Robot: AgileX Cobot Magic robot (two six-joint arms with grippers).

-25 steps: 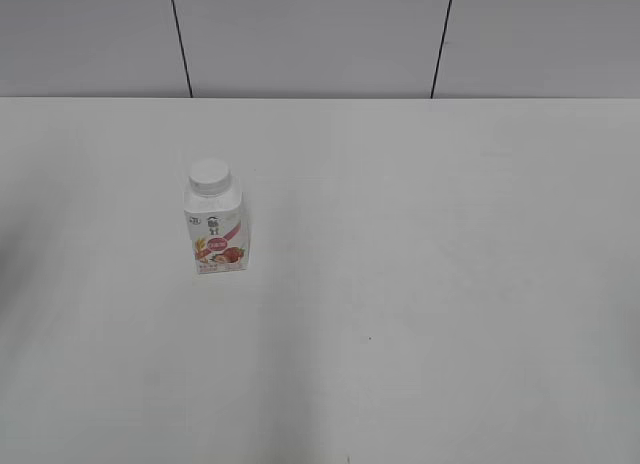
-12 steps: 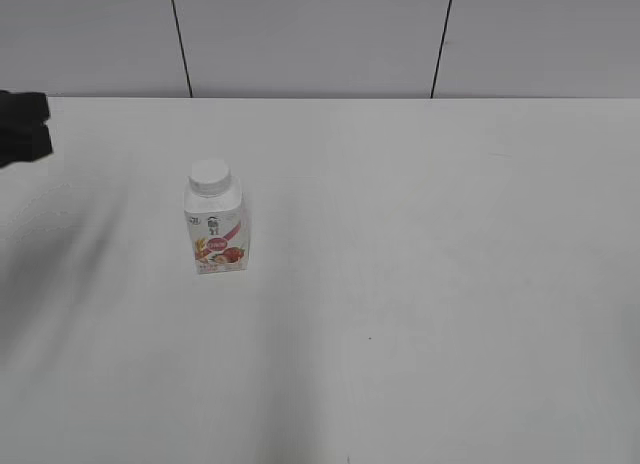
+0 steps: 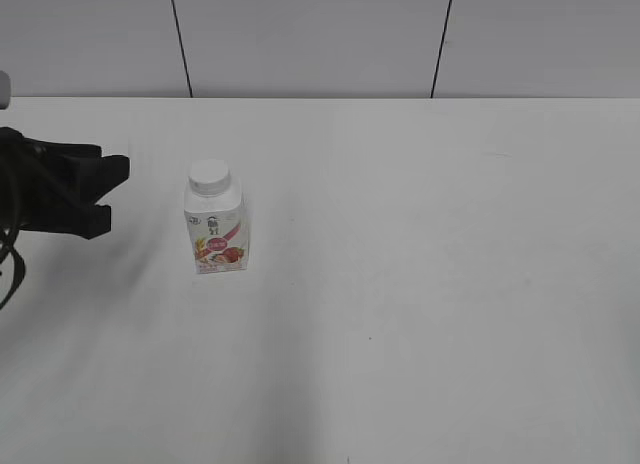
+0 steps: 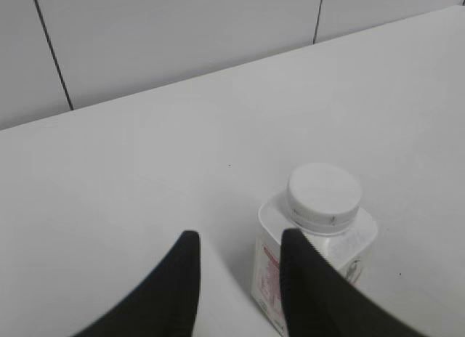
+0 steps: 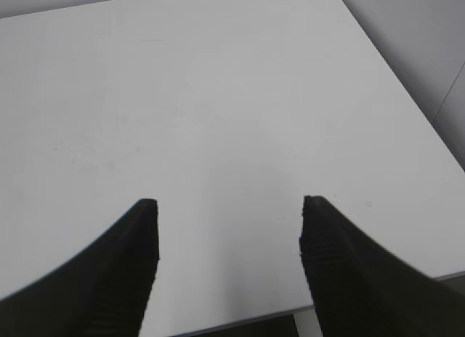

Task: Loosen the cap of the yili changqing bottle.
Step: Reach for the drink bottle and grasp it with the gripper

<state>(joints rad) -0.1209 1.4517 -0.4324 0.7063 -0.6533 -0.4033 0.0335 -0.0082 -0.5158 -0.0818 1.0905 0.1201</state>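
Note:
The yili changqing bottle stands upright on the white table, left of centre, its pink-red label facing the camera. Its white cap sits on the neck. In the left wrist view the bottle and cap lie just beyond the right finger. My left gripper is open and empty, level with the bottle and a short way to its left, not touching it; in the left wrist view it shows two dark fingers apart. My right gripper is open and empty over bare table; it is outside the exterior view.
The white table ends at a grey panelled wall at the back. The right wrist view shows the table's near edge and right edge.
My left gripper has come in from the left edge of the exterior view and moved right and lower, toward the bottle. The bottle has not moved.

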